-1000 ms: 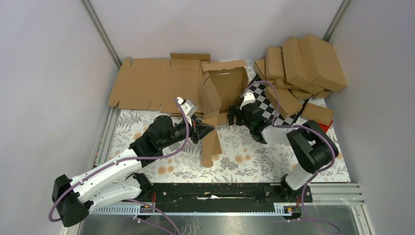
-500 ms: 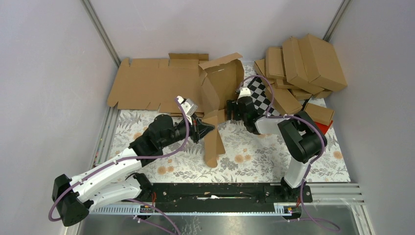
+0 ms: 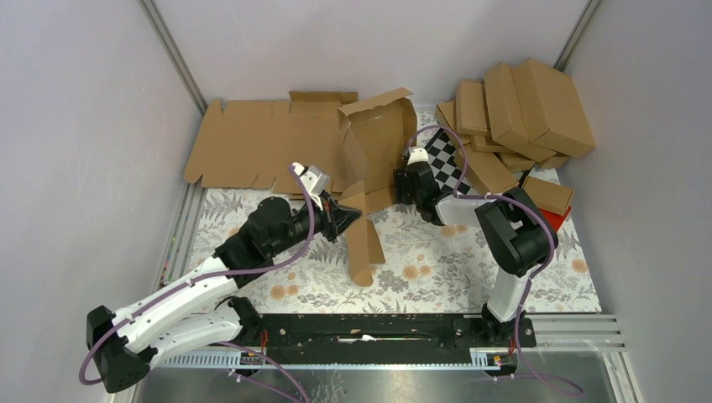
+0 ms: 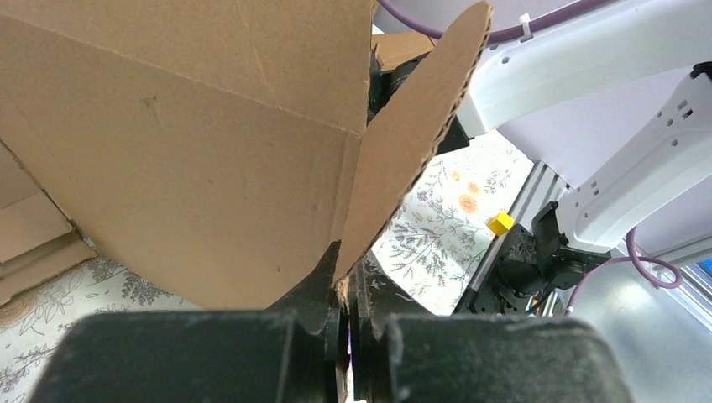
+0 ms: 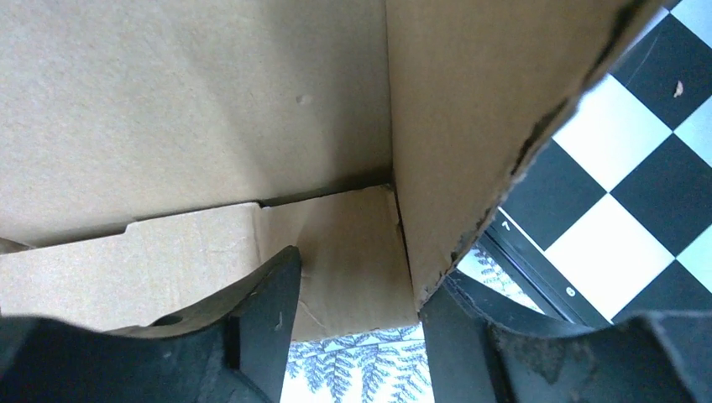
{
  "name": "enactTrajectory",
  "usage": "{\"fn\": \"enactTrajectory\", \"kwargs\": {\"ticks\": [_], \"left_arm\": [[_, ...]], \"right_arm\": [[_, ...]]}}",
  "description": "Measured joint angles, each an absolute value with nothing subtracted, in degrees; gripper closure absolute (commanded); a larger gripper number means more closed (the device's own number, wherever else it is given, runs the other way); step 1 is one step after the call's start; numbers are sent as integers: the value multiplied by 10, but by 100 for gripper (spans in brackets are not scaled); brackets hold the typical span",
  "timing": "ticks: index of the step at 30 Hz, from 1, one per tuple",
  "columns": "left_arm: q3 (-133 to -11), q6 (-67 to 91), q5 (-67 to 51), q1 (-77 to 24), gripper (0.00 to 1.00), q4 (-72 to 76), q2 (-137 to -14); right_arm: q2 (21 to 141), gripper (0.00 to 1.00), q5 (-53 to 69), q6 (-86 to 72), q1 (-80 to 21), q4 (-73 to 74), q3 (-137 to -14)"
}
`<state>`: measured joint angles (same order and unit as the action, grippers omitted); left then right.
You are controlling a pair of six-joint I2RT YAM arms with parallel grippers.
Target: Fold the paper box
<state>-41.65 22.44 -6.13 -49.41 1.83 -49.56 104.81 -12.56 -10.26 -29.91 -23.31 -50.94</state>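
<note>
The paper box [image 3: 378, 138], a half-folded piece of brown cardboard, stands upright in the middle of the table, with one long flap [image 3: 363, 239] hanging toward the front. My left gripper [image 3: 348, 217] is shut on the edge of that flap; in the left wrist view the cardboard [image 4: 210, 151] runs down between the closed fingers of my left gripper [image 4: 348, 294]. My right gripper [image 3: 405, 183] is at the box's right side. Its jaws [image 5: 361, 285] stand apart, straddling the lower corner of the box's side wall [image 5: 453, 126], and the right fingertip [image 5: 445, 306] touches the wall's edge.
Flat cardboard sheets [image 3: 260, 143] lie at the back left. A pile of folded boxes [image 3: 520, 109] fills the back right, over a black-and-white checkered board [image 3: 449, 164] and a small red block [image 3: 558, 217]. A tiny yellow piece [image 4: 501, 223] sits by the front rail.
My right gripper shifted slightly at the box's right wall and its jaws narrowed. The box leaned left and its top flap lifted. My left gripper shifted slightly back with the flap.
</note>
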Motion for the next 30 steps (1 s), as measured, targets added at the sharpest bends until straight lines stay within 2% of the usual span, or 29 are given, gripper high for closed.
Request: {"fn": "enactTrajectory", "kwargs": {"ticks": [9,11,16,22,30], "left_arm": [[-416,225,-77,-493,100,-14,-476],[-416,224,-89,-493,100,-17,-476],[-415,223,-98,-493,100,-23,-467],[-415,223,-99,-493,100,-27,-463],[-415,217,-100,-493,100,-29,-475]], "right_arm": [[958,45,-122,-119,-297,-206,-423],[940,41,-119,-123,-297,-196,-401],[934,20,-112,-125,-297,-186,-392],[942,1,-92,-117,-297,-193,-411],[961,0,-63,-78,-297,-217,-435]]}}
